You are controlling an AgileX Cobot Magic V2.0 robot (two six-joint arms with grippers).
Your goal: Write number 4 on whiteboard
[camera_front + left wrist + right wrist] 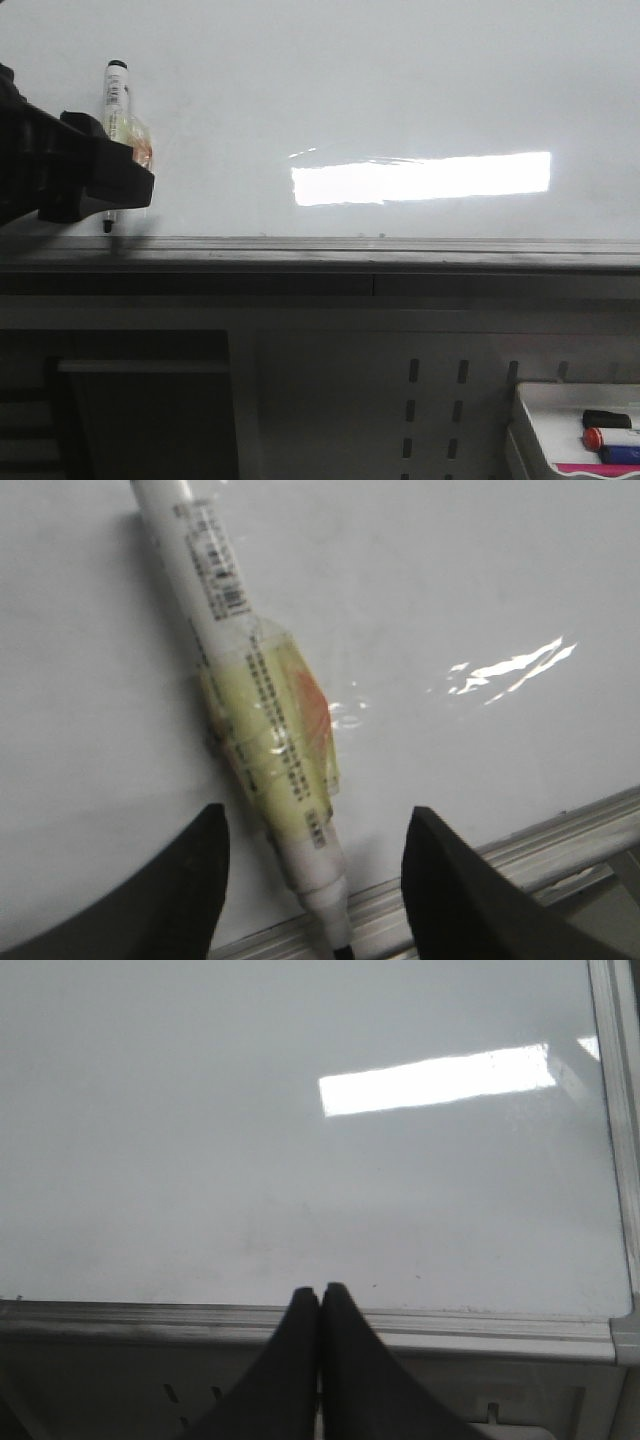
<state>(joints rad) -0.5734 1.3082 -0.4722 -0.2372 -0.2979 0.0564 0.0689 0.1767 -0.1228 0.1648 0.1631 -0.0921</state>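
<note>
Lying on the whiteboard (400, 90), a white marker (255, 725) was seen between the wide-open left gripper (315, 880) fingers, nothing held, right gripper (320, 1305) closed tight, empty.

Left arm entered front view from 9 o'clock edge, dark bulky wrist reaching toward 3 o'clock. Left gripper (315, 880) had jaws spread wide, fingers (180, 890) apart with gap between them. Right gripper (320, 1305) had jaws pressed together, fingertips touching, nothing between. Right arm did not show in front view.
</note>
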